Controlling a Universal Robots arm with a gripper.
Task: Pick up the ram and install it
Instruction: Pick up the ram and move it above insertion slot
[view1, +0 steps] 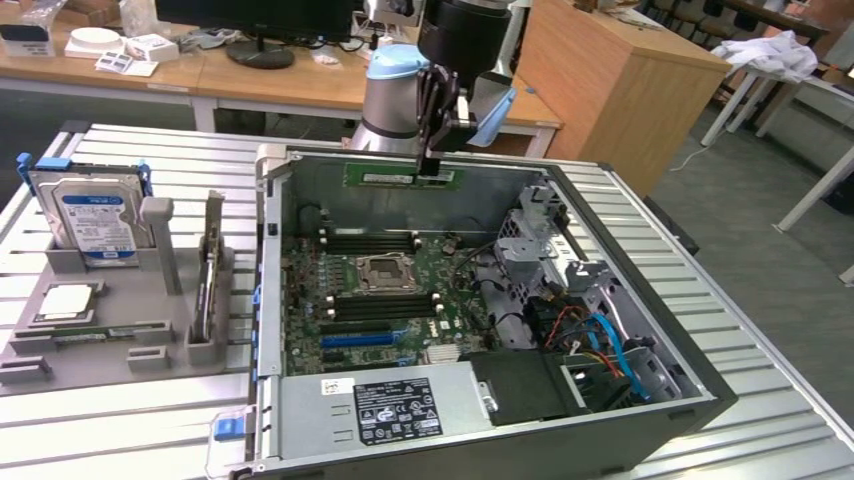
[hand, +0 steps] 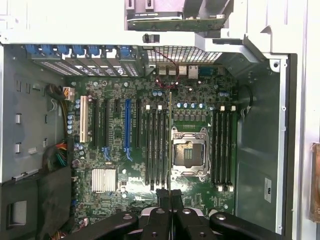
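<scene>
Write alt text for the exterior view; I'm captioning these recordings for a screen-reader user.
A robot arm's gripper holds the ram, a green stick with a white label, level by the far wall of an open computer case, above its motherboard. On the exterior view's left, a grey holder carries a hard drive.

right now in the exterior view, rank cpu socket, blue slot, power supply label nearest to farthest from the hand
From the hand, holding the ram:
1. cpu socket, middle of the board
2. blue slot, nearer the camera
3. power supply label, nearest the camera
</scene>
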